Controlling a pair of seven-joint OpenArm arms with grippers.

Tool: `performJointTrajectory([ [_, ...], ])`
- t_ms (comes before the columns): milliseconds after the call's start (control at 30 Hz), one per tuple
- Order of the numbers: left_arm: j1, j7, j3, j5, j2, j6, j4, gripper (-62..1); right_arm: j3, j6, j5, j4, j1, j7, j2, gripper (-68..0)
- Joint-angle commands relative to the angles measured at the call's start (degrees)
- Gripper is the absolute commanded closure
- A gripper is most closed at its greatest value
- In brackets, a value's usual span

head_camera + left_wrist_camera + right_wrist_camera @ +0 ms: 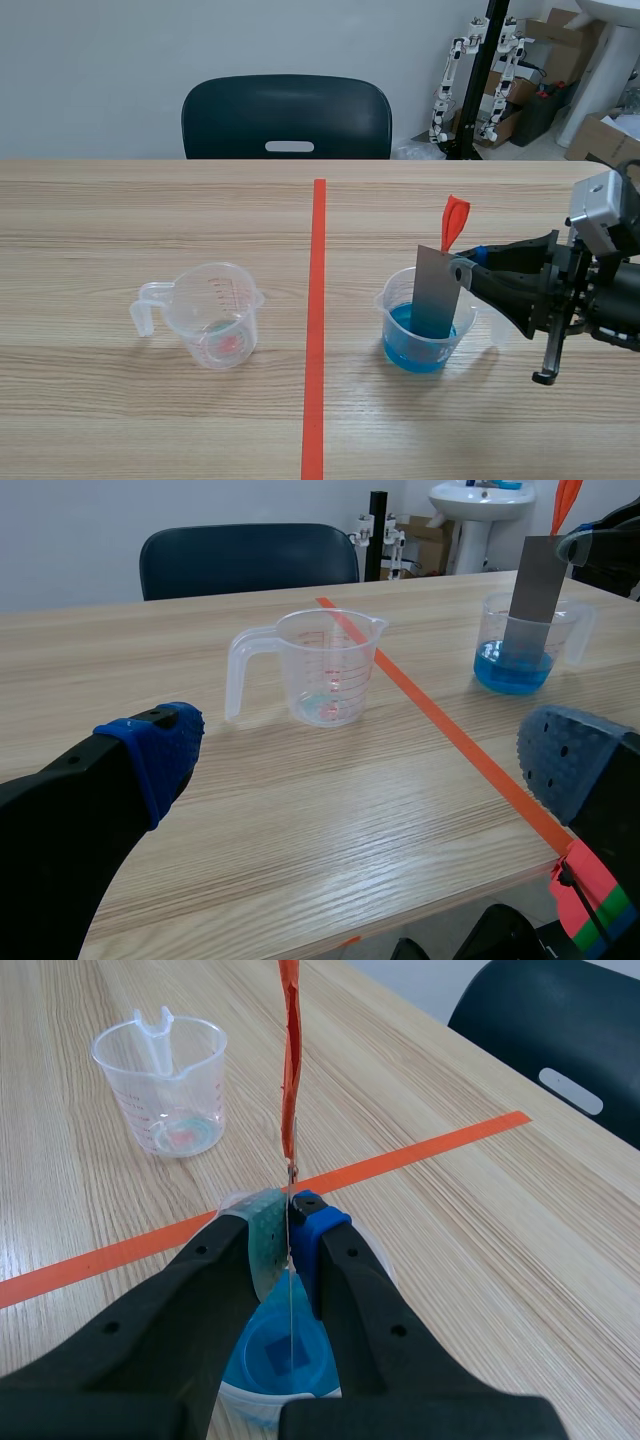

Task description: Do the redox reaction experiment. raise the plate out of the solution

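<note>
**Right gripper pinching plate over blue solution**

The right gripper (467, 272) is clamping the grey metal plate (437, 295) near its top, pads pressed on both faces, below the orange-red tab (454, 218). The plate is standing upright, with its lower end sitting inside the clear cup (393, 300), down at the blue solution (412, 352) (depth unclear). The left gripper (360, 755) is hanging low over the table with fingers spread, holding nothing. A second measuring cup (215, 315) is sitting left of the tape line (317, 300).
</note>
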Motion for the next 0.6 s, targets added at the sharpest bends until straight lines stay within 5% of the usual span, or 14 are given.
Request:
performJointTrajectory([
  [0,0.2,-0.4,-0.2,-0.3,-0.3,0.1,0.5,-62.3,0.4,0.5,0.0,0.5,0.5,-0.2,1.0,-0.6],
  [567,0.2,-0.4,-0.2,-0.3,-0.3,0.1,0.5,-62.3,0.4,0.5,0.0,0.5,0.5,-0.2,1.5,-0.6],
])
